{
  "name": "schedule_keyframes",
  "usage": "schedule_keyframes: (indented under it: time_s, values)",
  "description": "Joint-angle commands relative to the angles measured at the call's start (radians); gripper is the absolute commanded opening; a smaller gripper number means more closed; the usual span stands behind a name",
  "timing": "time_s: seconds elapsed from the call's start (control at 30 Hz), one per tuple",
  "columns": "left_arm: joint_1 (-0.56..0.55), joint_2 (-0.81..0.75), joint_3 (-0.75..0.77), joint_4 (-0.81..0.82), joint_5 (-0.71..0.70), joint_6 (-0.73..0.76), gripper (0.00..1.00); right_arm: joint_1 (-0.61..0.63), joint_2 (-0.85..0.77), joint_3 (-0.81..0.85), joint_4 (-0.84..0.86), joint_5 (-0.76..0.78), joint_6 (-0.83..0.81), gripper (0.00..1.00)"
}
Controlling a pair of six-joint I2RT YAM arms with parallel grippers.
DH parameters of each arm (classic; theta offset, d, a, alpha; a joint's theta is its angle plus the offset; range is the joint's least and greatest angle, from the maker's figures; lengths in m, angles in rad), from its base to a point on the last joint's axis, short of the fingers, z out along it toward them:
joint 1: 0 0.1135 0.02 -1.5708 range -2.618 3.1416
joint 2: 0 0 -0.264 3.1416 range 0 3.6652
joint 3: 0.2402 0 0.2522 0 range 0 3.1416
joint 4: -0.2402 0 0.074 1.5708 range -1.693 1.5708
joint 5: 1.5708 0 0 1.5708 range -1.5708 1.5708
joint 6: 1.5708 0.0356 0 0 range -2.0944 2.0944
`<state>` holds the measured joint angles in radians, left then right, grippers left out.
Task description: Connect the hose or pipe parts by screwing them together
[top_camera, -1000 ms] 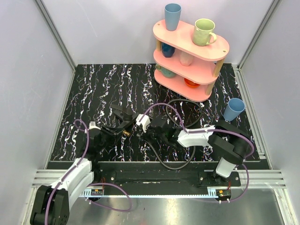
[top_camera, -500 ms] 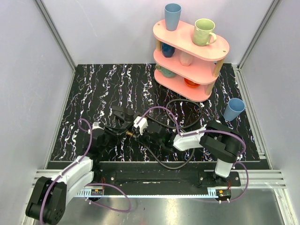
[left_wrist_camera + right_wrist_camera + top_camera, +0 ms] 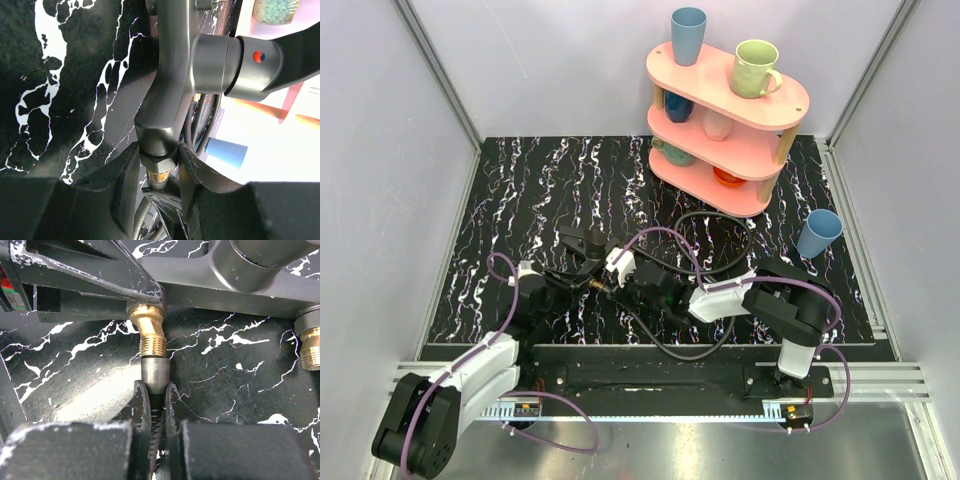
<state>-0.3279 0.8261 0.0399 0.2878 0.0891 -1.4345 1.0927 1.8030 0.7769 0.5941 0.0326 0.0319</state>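
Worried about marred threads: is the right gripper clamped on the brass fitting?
No, the right gripper pinches the hose below the silver collar, not the brass fitting.

The tap is smooth dark-grey metal with a satin sheen. Its fitting is bright, shiny brass with fine threads. At 6 o'clock of it sits a brushed steel sleeve on the ribbed black hose. The right claw is matt black plastic, scuffed pale along its edges. The surface is black with white veins and a slight gloss.
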Motion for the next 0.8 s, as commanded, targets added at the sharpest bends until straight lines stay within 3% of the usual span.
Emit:
schedule_keyframes:
  time_s: [0.0,0.23,0.77]
  values:
    - [-0.019,0.007,0.014,0.112,-0.002,-0.02,0.0,0.009,0.004,0.002,0.122,-0.014,0.003,0.0]
    - [-0.025,0.018,0.014,0.119,-0.002,-0.02,0.0,0.007,0.007,0.001,0.141,-0.022,0.008,0.0]
    - [-0.034,0.018,0.023,0.09,0.049,0.043,0.0,0.007,-0.004,0.091,-0.01,0.052,-0.082,0.0]
